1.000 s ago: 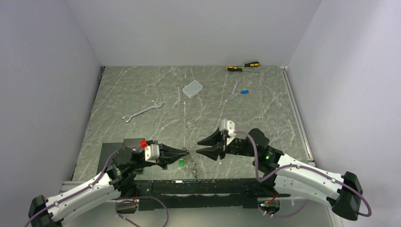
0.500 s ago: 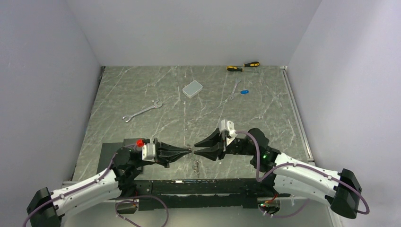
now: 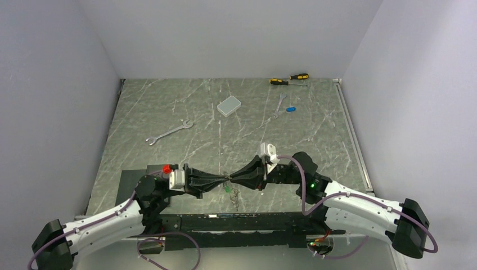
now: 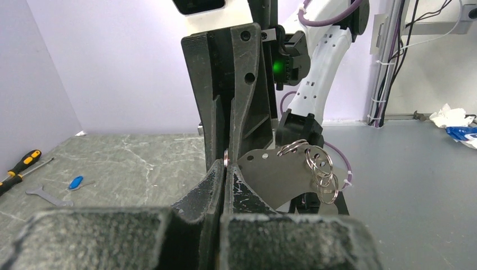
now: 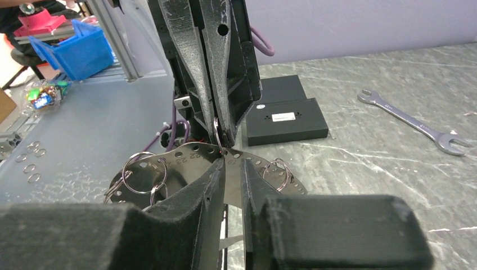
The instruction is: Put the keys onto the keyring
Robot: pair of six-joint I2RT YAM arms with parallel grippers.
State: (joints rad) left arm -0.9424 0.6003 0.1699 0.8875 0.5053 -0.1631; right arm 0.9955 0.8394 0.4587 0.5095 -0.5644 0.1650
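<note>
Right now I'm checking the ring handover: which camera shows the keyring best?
Right wrist: the keyring, a perforated plate hung with split rings, spreads across mid-frame. Left wrist shows the plate partly, with one ring cluster. Top external shows only tiny links.

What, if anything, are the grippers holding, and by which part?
The left gripper is shut on a small split ring at the rim of the holed metal plate; the right gripper is part open and not gripping yet.
</note>
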